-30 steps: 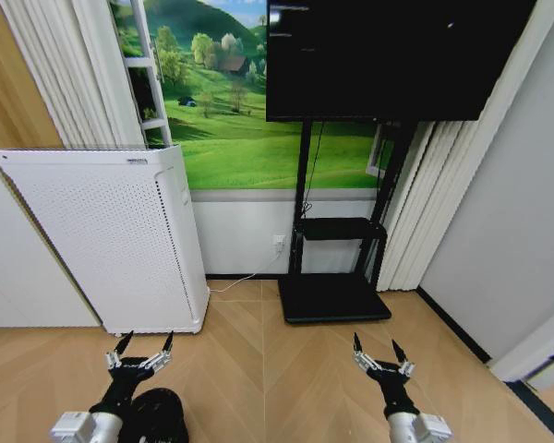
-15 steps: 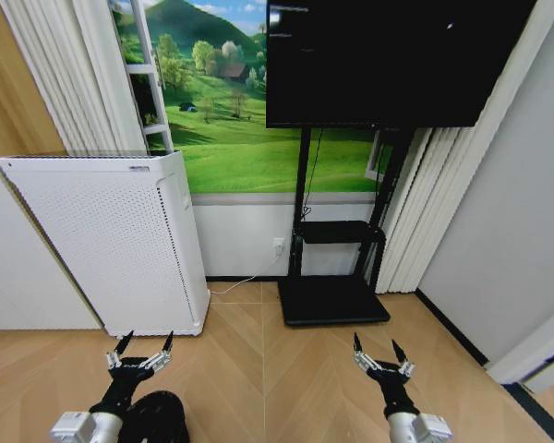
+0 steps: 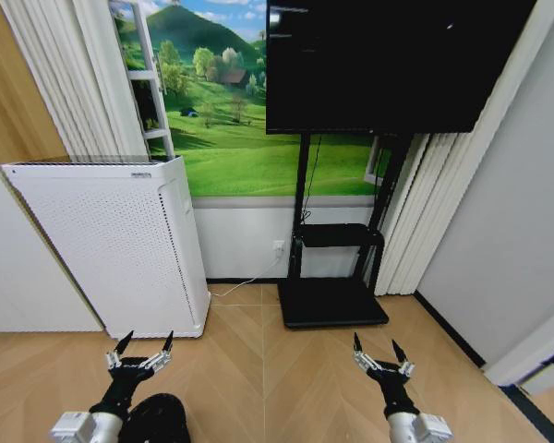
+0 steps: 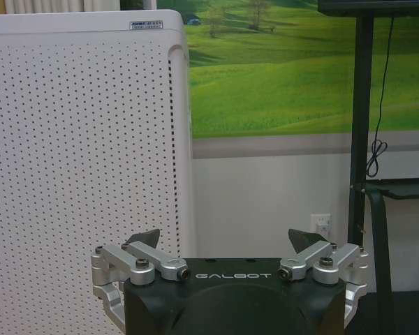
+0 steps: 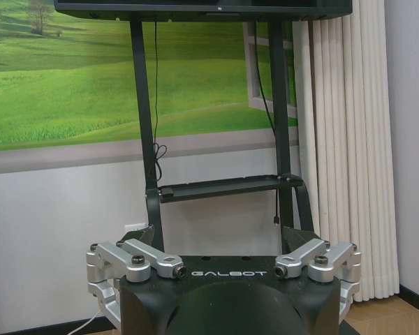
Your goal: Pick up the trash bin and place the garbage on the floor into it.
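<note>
Trash bin [image 3: 159, 417] is sitting on the floor [image 3: 258, 369] at about seven o'clock in the head view, just beside the left arm and partly hidden under it. Only its dark rounded top is showing, so it seems to be standing upright with its long axis vertical and its mouth pointing up, but I cannot confirm this fully.

Left gripper [image 3: 139, 347] is hanging in front of the white appliance [image 3: 111, 240], at about eleven o'clock from the bin, with its fingers spread wide and holding nothing. Right gripper [image 3: 379, 350] is waiting at about five o'clock, in front of the black TV stand [image 3: 332, 300], also with fingers spread and empty.

I am judging the risk like this: the bin is very close under the left arm, so reaching down for it may push or tip it. No garbage is appearing on this part of the floor, so the robot may be facing away from it.
</note>
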Controlling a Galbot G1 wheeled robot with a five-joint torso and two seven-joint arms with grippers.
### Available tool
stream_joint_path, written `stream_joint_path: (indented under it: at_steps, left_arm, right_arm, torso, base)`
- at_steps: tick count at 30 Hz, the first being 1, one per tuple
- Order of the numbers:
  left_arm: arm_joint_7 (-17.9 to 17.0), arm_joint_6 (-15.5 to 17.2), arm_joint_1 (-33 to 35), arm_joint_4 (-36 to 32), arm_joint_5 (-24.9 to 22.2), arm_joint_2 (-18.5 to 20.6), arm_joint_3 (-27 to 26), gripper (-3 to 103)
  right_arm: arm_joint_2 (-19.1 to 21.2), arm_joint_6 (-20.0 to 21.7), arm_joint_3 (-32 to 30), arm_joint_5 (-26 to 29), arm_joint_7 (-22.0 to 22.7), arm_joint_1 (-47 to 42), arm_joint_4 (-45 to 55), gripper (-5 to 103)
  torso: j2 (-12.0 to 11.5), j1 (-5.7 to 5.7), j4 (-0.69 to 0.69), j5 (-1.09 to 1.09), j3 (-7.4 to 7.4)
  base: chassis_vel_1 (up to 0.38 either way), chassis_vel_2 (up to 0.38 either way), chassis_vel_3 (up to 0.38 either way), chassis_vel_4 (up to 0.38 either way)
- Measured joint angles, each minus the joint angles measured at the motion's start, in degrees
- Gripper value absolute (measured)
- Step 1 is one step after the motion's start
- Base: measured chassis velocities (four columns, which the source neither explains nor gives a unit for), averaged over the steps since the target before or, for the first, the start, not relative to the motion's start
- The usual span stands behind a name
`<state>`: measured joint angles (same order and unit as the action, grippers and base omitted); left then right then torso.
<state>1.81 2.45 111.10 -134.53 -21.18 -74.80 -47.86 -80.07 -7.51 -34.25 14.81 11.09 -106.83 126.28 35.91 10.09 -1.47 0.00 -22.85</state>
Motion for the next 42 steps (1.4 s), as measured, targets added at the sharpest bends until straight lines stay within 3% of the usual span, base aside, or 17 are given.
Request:
stream_joint_path:
  at_steps: [42]
  left_arm:
    - [0.0, 0.0, 0.0, 0.0, 0.0, 0.0, 0.0, 100]
  right_arm:
    - [0.0, 0.0, 0.0, 0.0, 0.0, 0.0, 0.0, 100]
  torso:
    - [10.6, 4.49, 0.0, 0.0, -6.07]
  base:
    - [0.0, 0.0, 0.0, 0.0]
